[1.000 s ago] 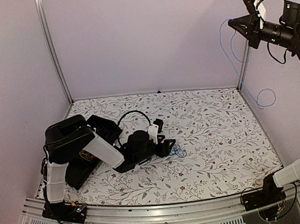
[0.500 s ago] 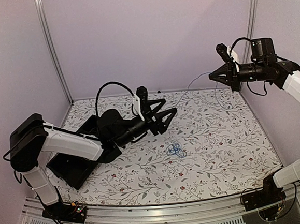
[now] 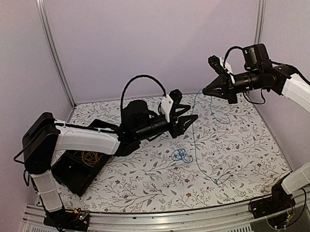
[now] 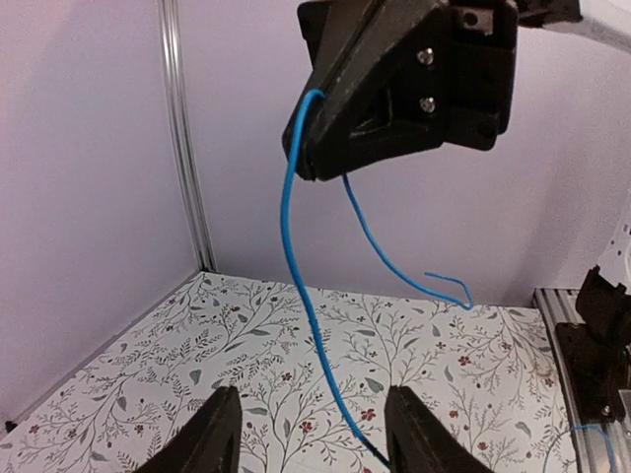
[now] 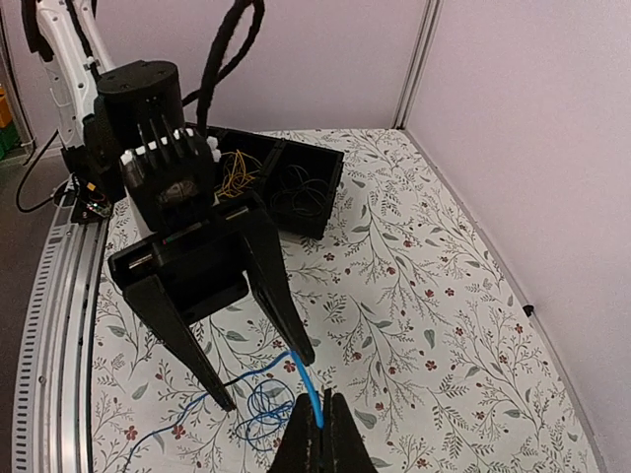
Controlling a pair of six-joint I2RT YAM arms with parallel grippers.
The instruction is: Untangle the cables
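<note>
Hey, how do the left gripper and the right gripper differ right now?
The left gripper is open, gripping nothing; the right gripper is shut on a blue cable. The left gripper points right; the right gripper points left and hangs higher. Both are black, two-fingered and off the table.

Blue cable (image 4: 284, 217) dangles between left end effector's (image 4: 312, 392) jaws.

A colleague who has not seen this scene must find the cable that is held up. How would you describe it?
Above the floral table, find the right pincer, high toward the back. From its shut tip one thin blue cable hangs down to the table. Unlike the small blue coil lying flat, it is held in the air.
</note>
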